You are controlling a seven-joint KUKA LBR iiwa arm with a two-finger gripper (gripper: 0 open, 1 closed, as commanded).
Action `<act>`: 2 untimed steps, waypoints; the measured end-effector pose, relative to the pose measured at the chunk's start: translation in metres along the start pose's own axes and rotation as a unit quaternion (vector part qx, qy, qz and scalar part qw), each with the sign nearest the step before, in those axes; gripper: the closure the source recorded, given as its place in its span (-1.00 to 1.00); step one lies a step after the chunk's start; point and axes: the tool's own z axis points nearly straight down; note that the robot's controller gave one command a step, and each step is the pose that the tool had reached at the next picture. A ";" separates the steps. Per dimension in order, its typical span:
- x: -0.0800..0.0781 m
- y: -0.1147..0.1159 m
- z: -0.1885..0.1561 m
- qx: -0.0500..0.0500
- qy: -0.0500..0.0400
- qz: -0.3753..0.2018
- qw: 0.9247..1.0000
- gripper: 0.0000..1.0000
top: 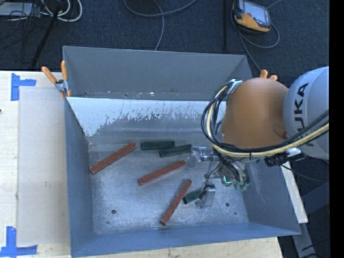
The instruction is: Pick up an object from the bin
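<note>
My gripper [206, 196] reaches down below the orange cover at the right side of the bin floor. A short dark green stick [191, 198] lies right against its left side; whether it is gripped is hidden. A reddish-brown stick [176, 201] lies slanted just left of that one, its upper end close to the gripper. Another reddish-brown stick [161, 172] lies further up and to the left.
Two dark green sticks [157, 144] [175, 151] lie near the back of the floor, and a third reddish-brown stick [113, 157] lies at the left. The arm and its cables overhang the bin's right wall.
</note>
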 end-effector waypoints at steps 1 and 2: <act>0.008 -0.019 0.132 0.001 -0.006 -0.314 0.949 -1.00; 0.007 -0.019 0.130 0.001 -0.008 -0.312 0.950 1.00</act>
